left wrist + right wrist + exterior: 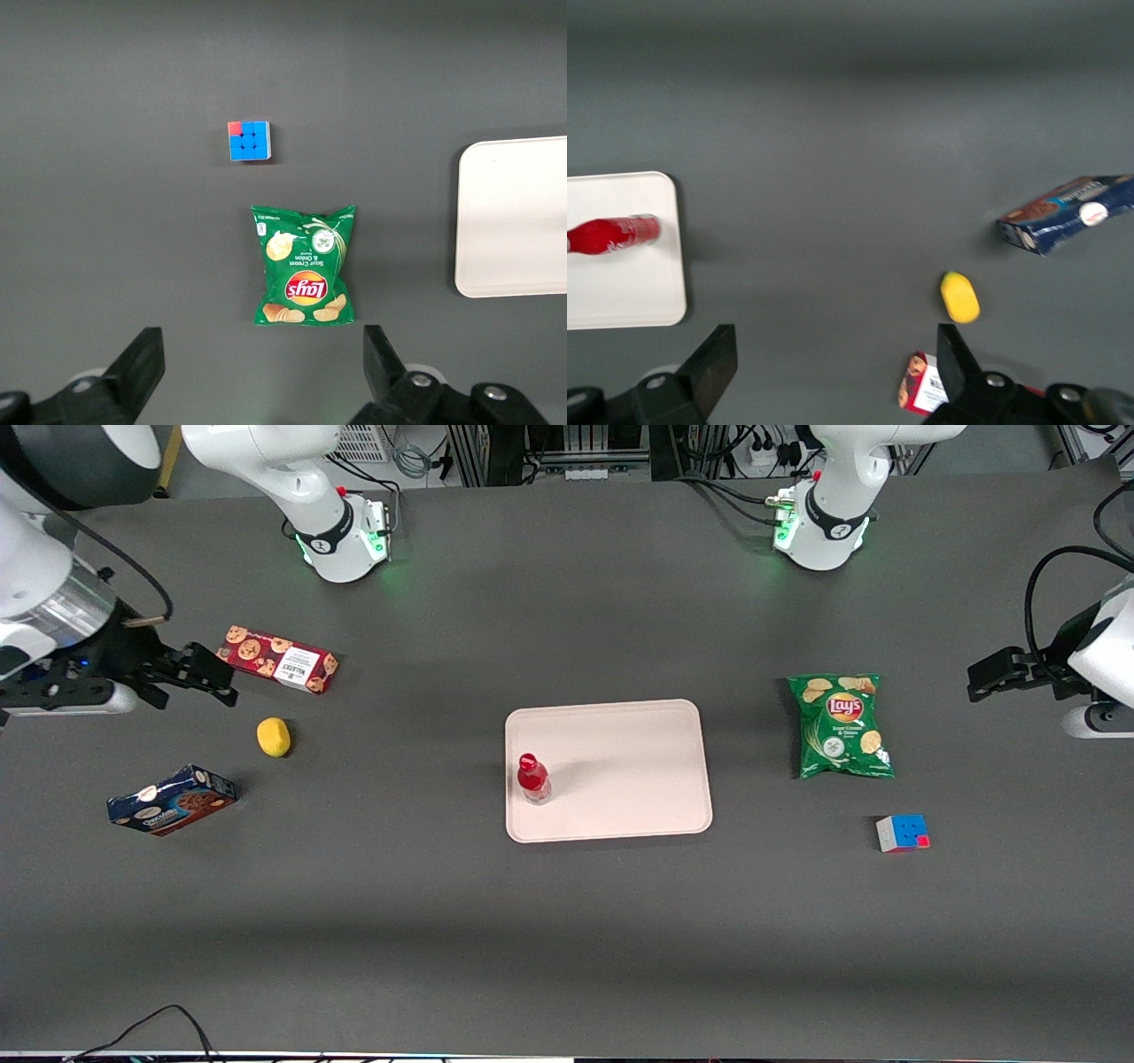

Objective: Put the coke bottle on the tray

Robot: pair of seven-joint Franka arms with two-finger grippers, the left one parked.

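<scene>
A: Where the table (567,957) lies nearest the front camera, we see only dark grey mat, with a black cable (151,1023) looping in at the edge.

B: Farther in we meet the cube (902,833), blue and white with a red corner, and toward the working arm's end a blue box (172,800). We can't read its script.

A: Between them lies the tray (638,779), and we see the bottle (533,779) standing upright on it, near the rim that faces the working arm. In the right wrist view the bottle (611,235) shows red cap and red label; the white script is too blurred for us to read.

B: Then the lemon (274,737), alone on the mat, and the green bag (841,725). We read "Lay's" on it, and in the left wrist view the bag (304,264) seems to say "Sour Cream & Onion".

A: The gripper (213,677) hangs over the working arm's end, well apart from the tray, just beside the red box (280,660). We see its fingers (713,367) spread with nothing between them.

B: That red box shows printed cookies and a white label whose text we can't make out; the right wrist view cuts it off.

A: Farthest off, we see the two arm bases (341,536) glowing green, then cables and metal racks.
</scene>
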